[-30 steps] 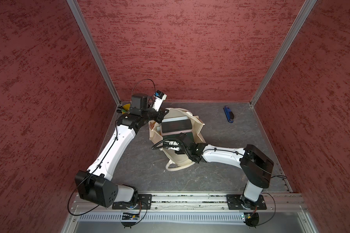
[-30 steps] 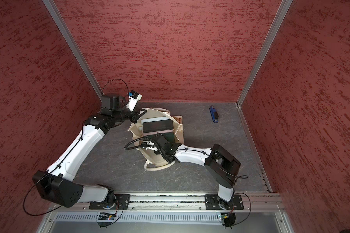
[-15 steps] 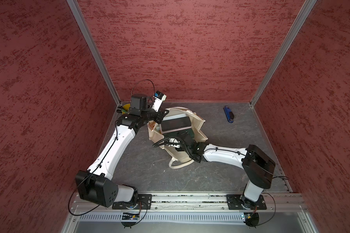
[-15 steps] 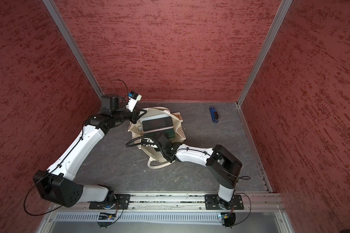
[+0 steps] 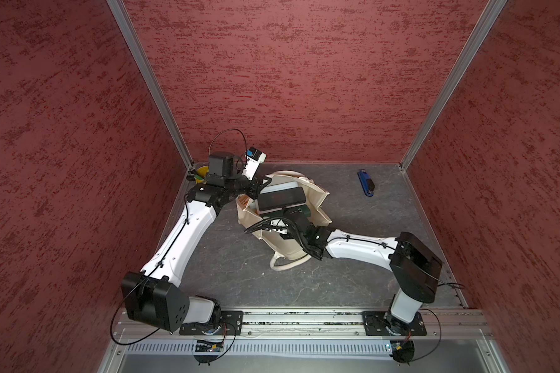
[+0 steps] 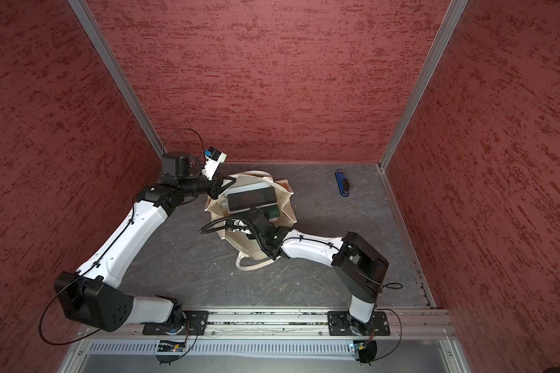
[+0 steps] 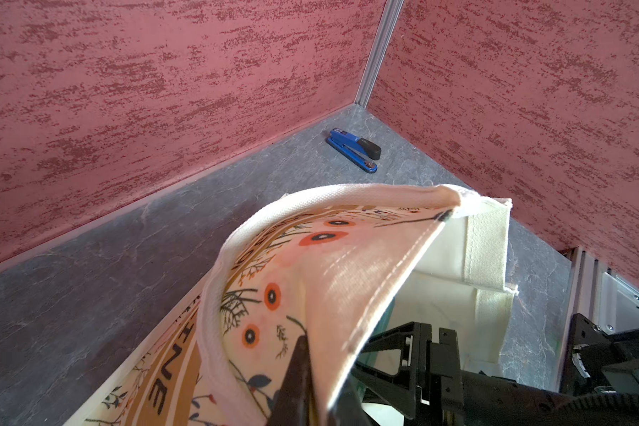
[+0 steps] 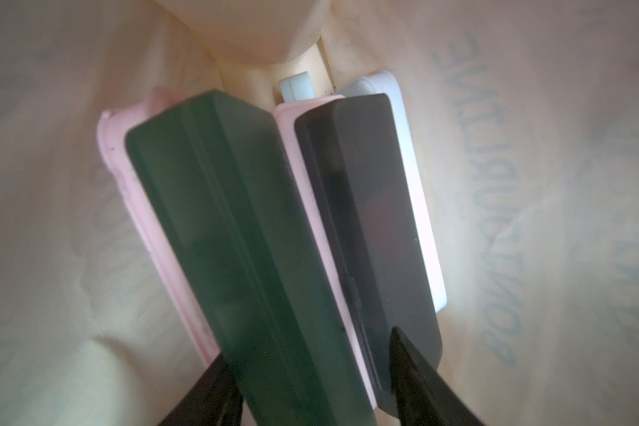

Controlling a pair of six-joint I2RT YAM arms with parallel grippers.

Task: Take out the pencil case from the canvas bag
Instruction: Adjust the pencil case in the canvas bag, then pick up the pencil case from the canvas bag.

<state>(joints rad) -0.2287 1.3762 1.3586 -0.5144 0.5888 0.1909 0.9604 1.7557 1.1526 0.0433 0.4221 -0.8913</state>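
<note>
Red textured walls (image 5: pixel 304 80) close in a grey stone-look floor (image 5: pixel 240 264). On it, well beyond both grippers and close to the back wall, a blue stapler (image 5: pixel 365 183) lies alone. A yellow bucket (image 5: pixel 202 170) sits in the corner behind the left arm's wrist, mostly hidden by it.

Between the two arms the canvas bag (image 5: pixel 282 248) slumps on the floor with its mouth open upward, and one white handle (image 5: pixel 283 265) trails toward the robot's base. The left gripper (image 5: pixel 258 189) is clenched on the bag's rim. In the left wrist view we see one dark finger (image 7: pixel 297 369) pressed against the printed outer face, while its partner shows on the other side of the cloth.

The right gripper (image 8: pixel 307 345) reaches into the bag's mouth. Several flat cases are packed side by side in there. The green case (image 8: pixel 237 239) runs straight out from between the fingers (image 8: pixel 207 398), and the pink case (image 8: pixel 111 140) lies against its far face. The dark case (image 8: pixel 366 221) sits on the other side, under the second fingertip, with the white case (image 8: pixel 427 250) beyond it. The jaws stand apart around the green case. We cannot tell whether they press on it, nor which case is the pencil case.
</note>
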